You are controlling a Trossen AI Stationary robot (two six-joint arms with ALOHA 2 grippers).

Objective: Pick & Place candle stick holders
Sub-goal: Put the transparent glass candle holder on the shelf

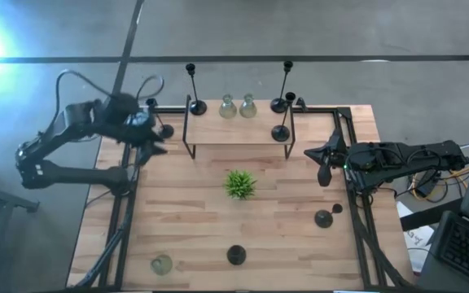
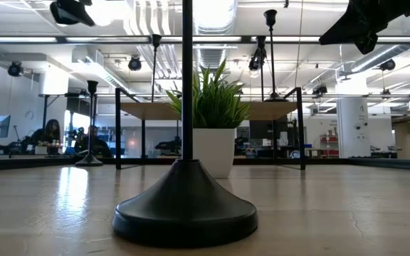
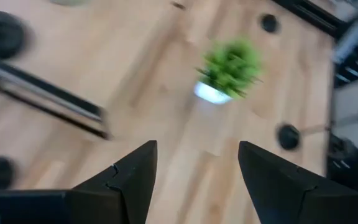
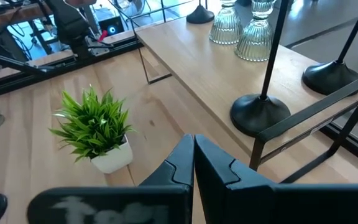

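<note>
Black candle stick holders stand on their round bases. Two are on the raised shelf (image 1: 238,130), at its left end (image 1: 195,106) and right end (image 1: 282,133). A third (image 1: 279,104) stands on the shelf, where two clear glass holders (image 1: 228,106) (image 1: 248,104) also sit. Others stand on the table at the near edge (image 1: 236,255), near right (image 1: 324,217) and far left (image 1: 165,130). A glass one (image 1: 161,264) sits near left. My left gripper (image 3: 197,149) is open and empty above the table's far left. My right gripper (image 4: 193,155) is shut and empty, near the shelf's right end.
A small green plant in a white pot (image 1: 239,184) stands mid-table, between both grippers. The shelf's thin black legs (image 1: 187,150) and the black frame rails (image 1: 352,203) along the table's sides are obstacles. Bare wood lies left and right of the plant.
</note>
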